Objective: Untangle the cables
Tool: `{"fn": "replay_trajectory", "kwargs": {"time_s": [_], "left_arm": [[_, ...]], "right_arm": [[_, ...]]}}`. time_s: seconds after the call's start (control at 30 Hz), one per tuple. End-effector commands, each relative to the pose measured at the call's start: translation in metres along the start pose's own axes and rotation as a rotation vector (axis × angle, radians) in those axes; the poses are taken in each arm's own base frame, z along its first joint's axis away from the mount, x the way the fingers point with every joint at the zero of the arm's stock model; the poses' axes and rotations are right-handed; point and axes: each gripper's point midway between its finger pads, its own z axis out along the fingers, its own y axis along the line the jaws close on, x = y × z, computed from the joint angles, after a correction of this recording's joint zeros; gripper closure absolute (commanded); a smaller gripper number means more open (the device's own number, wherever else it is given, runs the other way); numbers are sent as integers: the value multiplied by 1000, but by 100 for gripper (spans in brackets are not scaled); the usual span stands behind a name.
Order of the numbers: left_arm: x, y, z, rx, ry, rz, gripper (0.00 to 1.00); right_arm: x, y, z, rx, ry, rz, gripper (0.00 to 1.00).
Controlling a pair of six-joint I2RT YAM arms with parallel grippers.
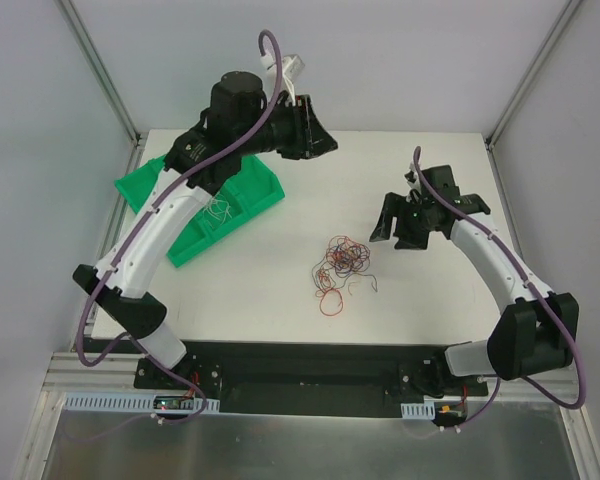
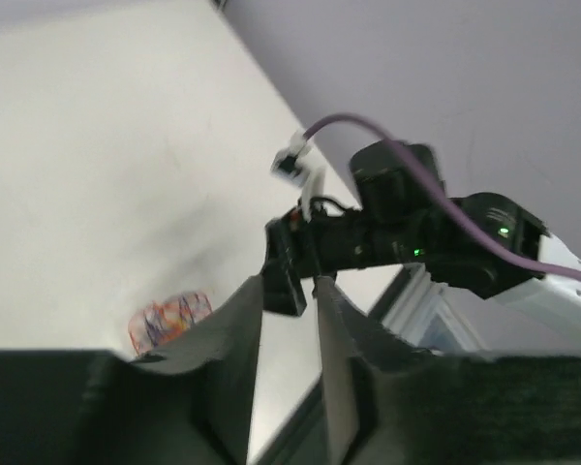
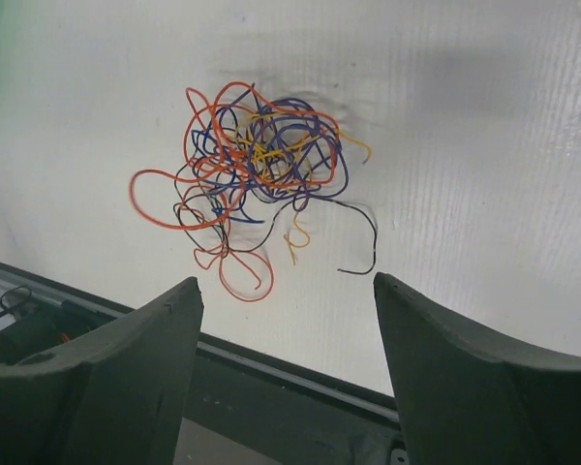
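Two separate lots of wire are showing on this table.

Main lot: the main tangle of cables (image 3: pixel 257 160) is lying on the bare white table (image 1: pixel 430 300), roughly midway between the two arms and well apart from the green tray (image 1: pixel 265 195). Red, orange, yellow, blue-purple and black strands are looping over one another in it. A black strand (image 3: pixel 363 237) is trailing out on one side. A red loop (image 3: pixel 240 279) is lying at the edge nearest the arm bases.

Container: the green tray is sitting at the left of the table, turned at an angle to the table edges. A small pale clump of thin wires (image 1: pixel 218 210) is lying inside it, in the compartment just beside the left arm; its colours are too fine to tell. The left arm is crossing over the tray and hiding part of its interior, so that part cannot be reported.

Left gripper (image 2: pixel 289 291): it is hanging raised off the table beyond the tray, with its jaws standing only slightly apart and nothing between them.

Right gripper (image 3: pixel 286 281): it is hovering just beside the main tangle, on its right, touching no strand. Its jaws are standing wide apart and carrying nothing
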Motion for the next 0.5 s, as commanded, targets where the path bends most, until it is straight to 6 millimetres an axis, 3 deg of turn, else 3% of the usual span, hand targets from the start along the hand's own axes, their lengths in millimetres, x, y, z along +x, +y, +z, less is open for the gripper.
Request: {"fn": "replay_trajectory", "kwargs": {"time_s": [0.0,0.03,0.13,0.23,0.3,0.47], "left_arm": [[58,55,18,-89,190,-188,59],[73,65,24,-95,234,-182,49],[118,83,42,-75,373,-218,37],[164,101,64,-69,501,-256,34],[189,101,78,-24,557,-152,34],[225,107,106,46,594,9,35]], "right_arm": [[16,7,-7,-51,95,42,26],[17,8,-8,-54,100,55,27],[23,11,-11,-70,117,73,27],[32,7,-17,-58,135,74,27],[39,-1,-21,-31,143,76,27],[54,-20,-39,-23,126,156,27]]}}
